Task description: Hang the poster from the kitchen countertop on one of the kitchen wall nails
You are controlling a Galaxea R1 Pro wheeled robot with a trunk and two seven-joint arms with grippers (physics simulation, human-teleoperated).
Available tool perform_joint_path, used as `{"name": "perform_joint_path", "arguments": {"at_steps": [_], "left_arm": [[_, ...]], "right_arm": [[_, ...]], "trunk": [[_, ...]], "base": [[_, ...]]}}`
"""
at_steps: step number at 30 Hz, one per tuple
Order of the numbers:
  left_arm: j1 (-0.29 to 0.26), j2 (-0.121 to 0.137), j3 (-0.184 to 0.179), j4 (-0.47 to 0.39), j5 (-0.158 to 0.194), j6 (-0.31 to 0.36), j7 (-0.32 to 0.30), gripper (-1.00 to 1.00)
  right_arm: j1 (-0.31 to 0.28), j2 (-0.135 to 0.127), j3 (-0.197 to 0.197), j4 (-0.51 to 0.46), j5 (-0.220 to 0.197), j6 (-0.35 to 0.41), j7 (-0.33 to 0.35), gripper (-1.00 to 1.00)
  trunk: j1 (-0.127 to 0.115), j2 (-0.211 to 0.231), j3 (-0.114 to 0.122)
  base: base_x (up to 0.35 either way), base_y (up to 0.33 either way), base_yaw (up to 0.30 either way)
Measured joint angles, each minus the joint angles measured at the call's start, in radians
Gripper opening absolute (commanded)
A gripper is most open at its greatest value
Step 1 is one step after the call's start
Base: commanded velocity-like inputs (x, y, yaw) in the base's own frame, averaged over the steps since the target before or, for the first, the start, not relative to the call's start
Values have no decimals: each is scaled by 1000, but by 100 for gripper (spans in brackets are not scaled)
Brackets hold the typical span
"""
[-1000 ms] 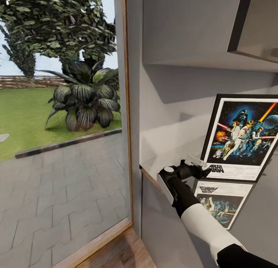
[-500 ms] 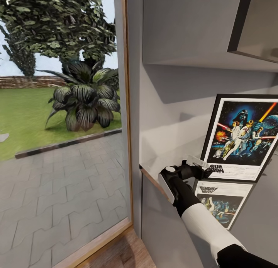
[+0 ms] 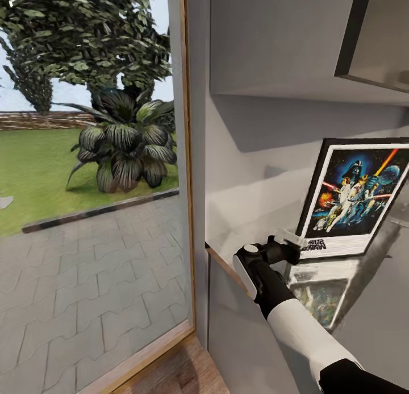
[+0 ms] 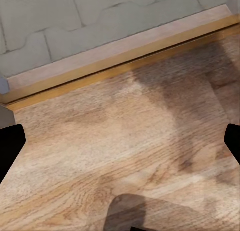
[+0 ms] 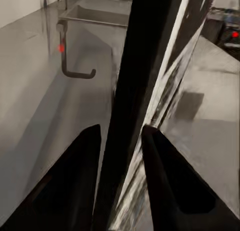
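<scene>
Our right gripper [image 3: 291, 247] pinches the poster [image 3: 351, 196] at its lower corner; stiff, thin, light, likely slippery. Left gripper [image 4: 120, 141] spread.

Tight corner at the counter's end

The poster [image 3: 349, 198] stands upright on the counter [image 3: 375, 314], close beside the grey wall [image 3: 250, 172]; a wall cabinet [image 3: 284, 36] closes off the space overhead. Open counter lies toward the sink [image 5: 100, 13].
</scene>
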Motion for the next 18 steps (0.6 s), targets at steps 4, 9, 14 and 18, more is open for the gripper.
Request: {"name": "perform_joint_path", "arguments": {"at_steps": [4, 9, 14, 18], "left_arm": [[0, 0, 0, 0, 0, 0, 0, 100], [0, 0, 0, 0, 0, 0, 0, 100], [0, 0, 0, 0, 0, 0, 0, 100], [0, 0, 0, 0, 0, -1, 0, 100]], "right_arm": [[0, 0, 1, 0, -2, 0, 1, -100], [0, 0, 0, -1, -1, 1, 0, -100], [0, 0, 0, -1, -1, 1, 0, -100], [0, 0, 0, -3, -1, 1, 0, -100]], "trunk": [[0, 0, 0], [0, 0, 0], [0, 0, 0], [0, 0, 0]], "base": [[0, 0, 0], [0, 0, 0], [0, 0, 0], [0, 0, 0]]}}
